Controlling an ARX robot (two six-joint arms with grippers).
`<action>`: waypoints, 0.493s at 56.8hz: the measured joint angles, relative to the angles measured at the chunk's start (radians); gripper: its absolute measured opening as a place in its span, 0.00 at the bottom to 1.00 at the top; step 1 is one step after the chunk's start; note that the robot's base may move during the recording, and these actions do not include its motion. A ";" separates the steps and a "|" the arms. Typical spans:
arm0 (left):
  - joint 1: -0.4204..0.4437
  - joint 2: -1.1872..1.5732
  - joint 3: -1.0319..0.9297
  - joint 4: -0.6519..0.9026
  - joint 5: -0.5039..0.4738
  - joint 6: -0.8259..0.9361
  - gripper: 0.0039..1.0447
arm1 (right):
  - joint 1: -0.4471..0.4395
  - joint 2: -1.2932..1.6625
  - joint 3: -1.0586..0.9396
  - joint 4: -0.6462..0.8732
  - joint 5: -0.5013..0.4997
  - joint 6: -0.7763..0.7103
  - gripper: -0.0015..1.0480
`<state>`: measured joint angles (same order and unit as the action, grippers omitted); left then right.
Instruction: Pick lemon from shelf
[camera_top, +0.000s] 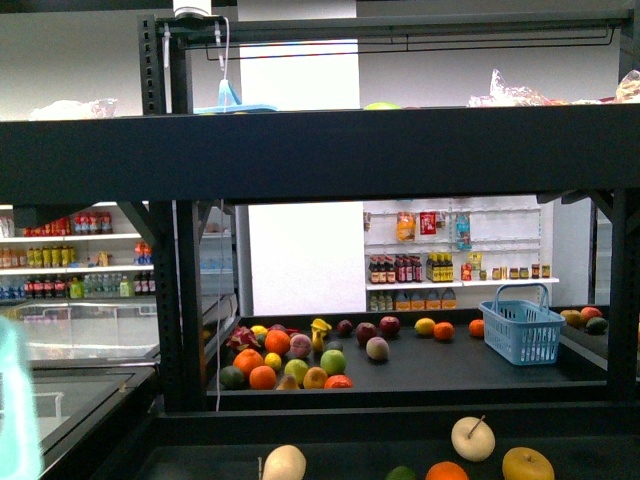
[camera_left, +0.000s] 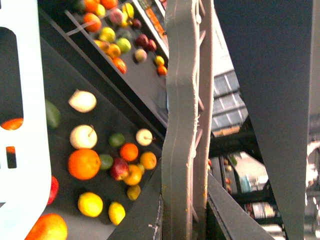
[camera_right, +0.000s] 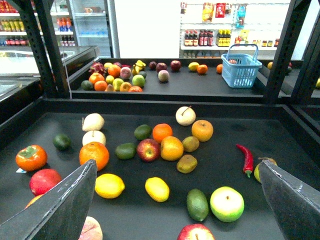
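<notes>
Lemon (camera_right: 109, 185) lies loose on the near deck of the black shelf (camera_right: 280, 135), just beside an orange (camera_right: 94, 154) and near a smaller yellow fruit (camera_right: 157, 189). Above it hangs the right claw (camera_right: 176, 164), fingers spread wide, probably readied for a reach. The left claw (camera_left: 22, 150) is closed on the grey handle of a basket. The deck is dark, flat and matt. Beyond stand a blue basket (camera_right: 241, 70) and white store shelves (camera_right: 210, 37) of bottles.

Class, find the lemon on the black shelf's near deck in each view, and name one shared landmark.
Front view: the lemon is not in it.
Left wrist view: lemon beside the big orange, with a smaller yellow fruit alongside.
Right wrist view: lemon beside the same big orange.
Shared landmark: the pale stemmed fruit, in all three.
</notes>
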<state>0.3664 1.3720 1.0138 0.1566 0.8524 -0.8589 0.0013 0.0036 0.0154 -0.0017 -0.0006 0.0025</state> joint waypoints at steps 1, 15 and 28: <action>-0.020 -0.013 -0.009 -0.008 0.007 0.006 0.12 | 0.000 0.000 0.000 0.000 0.000 0.000 0.93; -0.286 -0.051 -0.108 -0.014 -0.039 0.058 0.12 | 0.000 0.000 0.000 0.000 0.000 0.000 0.93; -0.478 0.037 -0.131 0.141 -0.125 0.006 0.12 | 0.000 0.000 0.000 0.000 0.000 0.000 0.93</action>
<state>-0.1112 1.4094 0.8829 0.2977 0.7277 -0.8524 0.0013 0.0036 0.0154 -0.0017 -0.0006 0.0029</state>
